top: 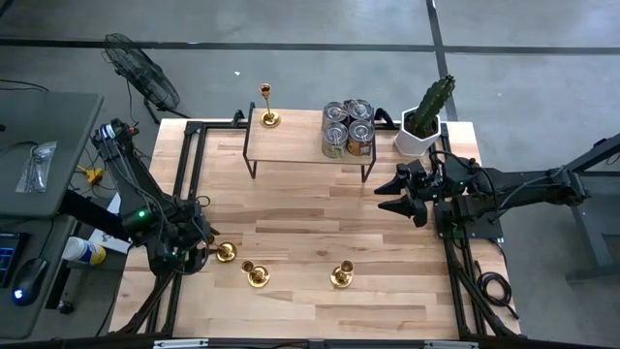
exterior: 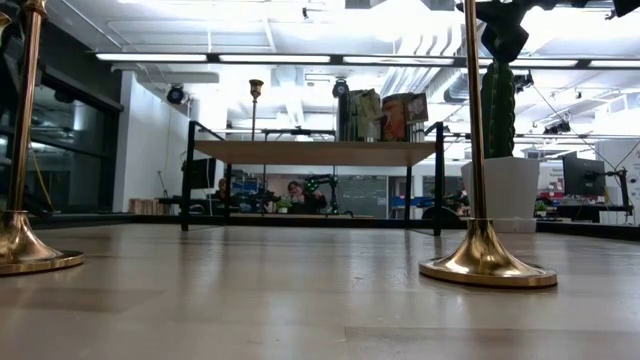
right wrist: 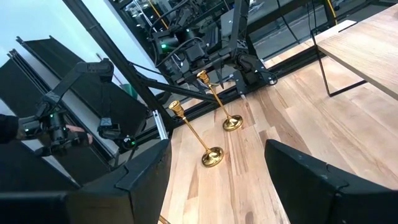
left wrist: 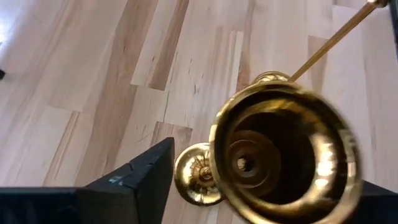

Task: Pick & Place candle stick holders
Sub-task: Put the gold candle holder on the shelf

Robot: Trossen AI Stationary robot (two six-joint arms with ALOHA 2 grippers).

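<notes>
Four candle stick holders in total: three stand in a loose row on the near part of the table (top: 320,223), one by the left edge (top: 226,252), one a bit further in (top: 256,274) and one around the middle (top: 341,275), and the fourth (top: 268,105) is up on the small raised shelf (top: 291,145) at the far side. The left claw (top: 199,254) is right at the left-edge holder, with the brass cup sitting between its dark fingers (left wrist: 134,180) in the wrist view, but I honestly can't tell if it's actually clamped on it or just around it. The cup fills that view and is smeary, so contact is hard to make out. The right claw (top: 399,195) hangs over the right side of the table, fingers spread, holding nothing. Also on the shelf: four tin cans (top: 348,126) bunched together, with a potted cactus (top: 426,121) in a white pot just beside it. In the low view two holders get cut off at the top, only stems and bases showing. There's a fan (top: 140,70) on the floor off the far left corner.
</notes>
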